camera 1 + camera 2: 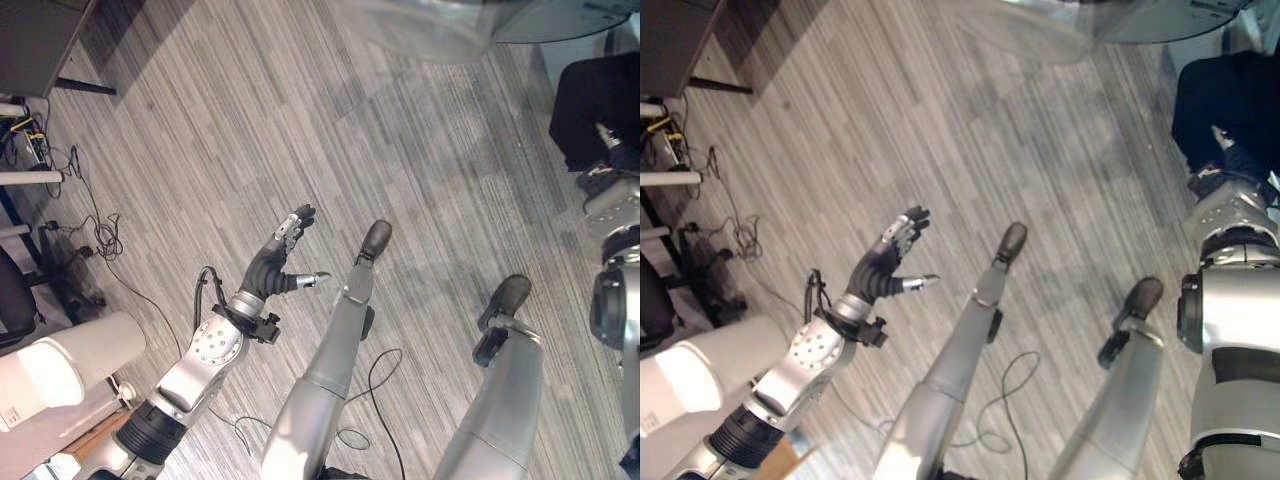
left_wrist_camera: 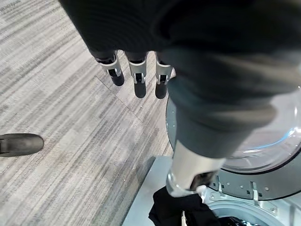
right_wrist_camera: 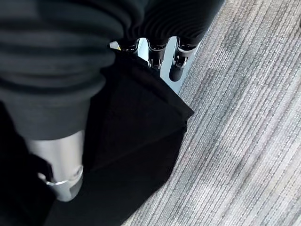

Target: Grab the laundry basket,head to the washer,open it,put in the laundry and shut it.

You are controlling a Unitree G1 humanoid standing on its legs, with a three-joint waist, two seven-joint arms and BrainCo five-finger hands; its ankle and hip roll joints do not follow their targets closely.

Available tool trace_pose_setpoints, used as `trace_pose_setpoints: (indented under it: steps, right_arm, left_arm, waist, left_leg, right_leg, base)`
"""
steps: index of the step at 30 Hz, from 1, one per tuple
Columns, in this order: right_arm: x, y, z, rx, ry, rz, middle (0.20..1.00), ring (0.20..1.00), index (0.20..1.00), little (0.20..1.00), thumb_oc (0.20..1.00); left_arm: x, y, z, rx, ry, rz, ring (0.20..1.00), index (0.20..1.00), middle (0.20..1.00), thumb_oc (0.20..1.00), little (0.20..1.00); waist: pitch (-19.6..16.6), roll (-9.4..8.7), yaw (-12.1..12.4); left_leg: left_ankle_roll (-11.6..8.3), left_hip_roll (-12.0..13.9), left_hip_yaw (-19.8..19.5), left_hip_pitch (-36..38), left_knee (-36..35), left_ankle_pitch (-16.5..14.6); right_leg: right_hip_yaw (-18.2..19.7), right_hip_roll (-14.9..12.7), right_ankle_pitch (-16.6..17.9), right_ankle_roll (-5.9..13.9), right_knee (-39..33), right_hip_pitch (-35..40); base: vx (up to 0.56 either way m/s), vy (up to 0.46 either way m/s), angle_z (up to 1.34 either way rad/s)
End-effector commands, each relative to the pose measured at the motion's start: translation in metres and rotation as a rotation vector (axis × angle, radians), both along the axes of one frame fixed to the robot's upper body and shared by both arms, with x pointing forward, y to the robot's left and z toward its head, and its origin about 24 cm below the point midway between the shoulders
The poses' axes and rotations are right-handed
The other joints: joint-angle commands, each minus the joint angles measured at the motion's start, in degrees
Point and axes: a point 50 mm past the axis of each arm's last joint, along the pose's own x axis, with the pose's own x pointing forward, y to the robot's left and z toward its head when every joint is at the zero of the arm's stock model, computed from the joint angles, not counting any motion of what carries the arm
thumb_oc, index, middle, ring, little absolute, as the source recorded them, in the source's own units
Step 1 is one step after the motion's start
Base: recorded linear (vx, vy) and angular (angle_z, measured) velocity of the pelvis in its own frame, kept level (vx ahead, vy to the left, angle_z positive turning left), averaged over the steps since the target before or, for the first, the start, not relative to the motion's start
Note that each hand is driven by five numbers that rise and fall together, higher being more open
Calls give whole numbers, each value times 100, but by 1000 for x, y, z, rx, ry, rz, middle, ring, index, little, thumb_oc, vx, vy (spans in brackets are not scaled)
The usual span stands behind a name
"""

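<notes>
Black laundry (image 3: pixel 136 141) is hanging out of the washer by the right hand (image 3: pixel 162 54) in the right wrist view, a dark cloth draping over the striped floor (image 3: pixel 244 141). Fingers (image 3: pixel 178 66) are poking out straight past the cloth's top edge; thumb is running down along the fabric, so can't tell if it's pinching, just carrying, or neither. In the eye views the same dark bundle (image 1: pixel 600 105) is sitting at the far right, up by the right arm.

Washer drum opening (image 2: pixel 235 214) w/ its round glass door (image 2: pixel 268 146) swung open is showing in the left wrist view, a black garment (image 2: pixel 178 214) lying across the drum's lip, part in, part out. So I'd judge loading is underway, door not yet shut.

Left hand (image 1: pixel 285 255) is hovering over bare floor, fingers spread wide and straight, holding nothing.

Risks: can't tell how well the cloth is held, if at all, so it could slip to the floor. Garment on the lip could jam the door seal if the door gets pushed closed w/o tucking it in.

View diffs: only the left wrist view is giving the drum; the eye views are catching just a hazy pale curve (image 1: pixel 560 20) of the door at the top. Basket: can't spot it.
</notes>
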Motion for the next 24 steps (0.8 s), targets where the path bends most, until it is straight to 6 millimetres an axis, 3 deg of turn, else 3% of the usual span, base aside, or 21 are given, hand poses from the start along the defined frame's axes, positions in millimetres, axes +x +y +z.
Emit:
trace_pose_setpoints:
  steps: [1,2,3,6,12,20,22,24]
  right_arm:
    - [-38,-49,39,-81,-112,-199,250,250,250,250,250]
    - [-38,-49,40,-82,-112,-198,250,250,250,250,250]
    - [-38,-49,40,-81,-112,-198,200,200,200,200,200]
    - [-43,-53,36,-54,-119,-228,200,200,200,200,200]
    - [-36,-46,31,28,-203,-207,200,200,200,200,200]
    - [-38,-44,57,49,-418,-216,200,200,200,200,200]
    - [-56,-57,74,22,-536,-288,200,200,200,200,200]
    - [-60,-59,74,14,-547,-312,200,200,200,200,200]
  left_arm:
    - [-6,14,11,-41,-70,61,1000,1000,1000,1000,1000]
    - [-6,14,11,-41,-70,61,1000,1000,1000,1000,1000]
    - [-6,14,11,-41,-70,61,1000,1000,1000,1000,1000]
    - [-6,22,12,-37,-83,94,1000,1000,1000,1000,1000]
    - [-6,24,13,-20,-96,95,1000,1000,1000,1000,1000]
    - [-3,20,15,5,-103,73,1000,1000,1000,1000,1000]
    - [-4,26,11,24,-91,90,1000,1000,1000,1000,1000]
    - [-5,27,10,33,-83,91,1000,1000,1000,1000,1000]
  waist:
    - [-10,179,-61]
    - [-45,161,-64]
    - [-3,177,-65]
    - [-1,106,-176]
    - [94,29,-263]
    - [86,-259,-460]
    - [-35,-464,-633]
    - [-43,-502,-655]
  left_leg:
    - [148,296,135,308,373,-986]
    - [159,308,157,367,366,-1104]
    - [147,296,137,315,370,-985]
    - [134,331,177,450,311,-1094]
    - [134,423,212,667,43,-936]
    - [155,624,309,1480,-555,-859]
    - [154,737,350,1963,-816,-847]
    - [164,780,354,2133,-923,-822]
  right_leg:
    - [420,93,-70,179,-609,357]
    - [417,87,-201,191,-594,413]
    - [423,92,-72,179,-608,361]
    - [408,114,-201,179,-629,527]
    - [295,195,44,177,-956,743]
    - [29,374,395,224,-1995,1642]
    - [-104,463,546,245,-2476,2156]
    - [-144,495,628,244,-2671,2343]
  base:
    - [20,-21,6]
    - [-51,-5,8]
    - [77,-29,4]
    - [6,-8,0]
    - [-16,-6,-7]
    - [6,-14,-19]
    - [0,-31,-28]
    - [22,-30,-35]
